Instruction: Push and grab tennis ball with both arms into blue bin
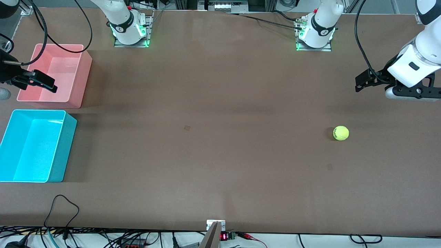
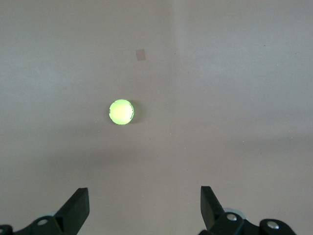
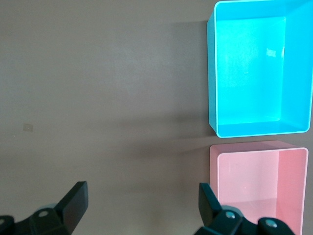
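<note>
tennis ball [image 1: 340, 133] — bare table [image 1: 213, 137], left arm's end, untouched. blue bin [image 1: 34, 146] at right arm's end. my left tool [image 1: 361, 82] and right tool [image 1: 43, 82] — spread, apparently empty. next: left pushes ball binward.

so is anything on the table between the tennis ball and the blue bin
Nothing visible. The tennis ball sits toward the left arm's end of the bare brown table, the blue bin at the right arm's end. The pink bin lies beside the blue one, off that path.
</note>
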{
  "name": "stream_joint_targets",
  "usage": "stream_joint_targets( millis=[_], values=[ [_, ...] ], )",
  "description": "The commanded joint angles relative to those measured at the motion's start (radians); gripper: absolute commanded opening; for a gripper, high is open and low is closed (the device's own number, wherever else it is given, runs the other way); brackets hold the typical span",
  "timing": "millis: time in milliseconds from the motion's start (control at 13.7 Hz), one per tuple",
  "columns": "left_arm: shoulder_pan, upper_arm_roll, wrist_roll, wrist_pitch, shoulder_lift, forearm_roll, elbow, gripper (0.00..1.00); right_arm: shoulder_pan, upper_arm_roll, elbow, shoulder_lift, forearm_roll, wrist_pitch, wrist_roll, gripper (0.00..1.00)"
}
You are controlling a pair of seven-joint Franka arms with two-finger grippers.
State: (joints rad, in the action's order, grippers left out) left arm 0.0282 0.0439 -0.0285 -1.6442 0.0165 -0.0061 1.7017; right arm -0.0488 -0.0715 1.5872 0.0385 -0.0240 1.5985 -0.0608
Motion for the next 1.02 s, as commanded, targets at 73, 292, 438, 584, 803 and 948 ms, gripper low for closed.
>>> stream_joint_targets(
  millis=[73,292,438,584,803,948],
  values=[
    [-0.011,0.011,0.016,0.011,0.011,0.017,0.007,1.00,0.007,0.006,0.027,-0.025,-0.011,0.009,0.012,1.00],
    [-0.010,0.011,0.015,0.012,0.010,0.017,0.004,1.00,0.004,0.007,0.023,-0.022,-0.014,0.014,0.007,1.00],
    [-0.013,0.010,0.013,0.014,-0.003,0.017,-0.013,1.00,0.004,0.007,0.023,-0.022,-0.013,0.015,0.004,1.00],
    [-0.014,0.010,0.015,0.032,-0.009,0.017,-0.013,1.00,0.001,0.007,0.023,-0.022,-0.013,0.014,0.004,1.00],
    [-0.034,-0.001,0.021,0.053,-0.032,0.003,-0.030,1.00,-0.002,0.009,0.023,-0.022,-0.013,0.015,0.003,1.00],
    [-0.047,-0.001,0.024,0.058,-0.052,0.002,-0.045,1.00,-0.002,0.009,0.023,-0.020,-0.013,0.015,0.001,1.00]
  ],
)
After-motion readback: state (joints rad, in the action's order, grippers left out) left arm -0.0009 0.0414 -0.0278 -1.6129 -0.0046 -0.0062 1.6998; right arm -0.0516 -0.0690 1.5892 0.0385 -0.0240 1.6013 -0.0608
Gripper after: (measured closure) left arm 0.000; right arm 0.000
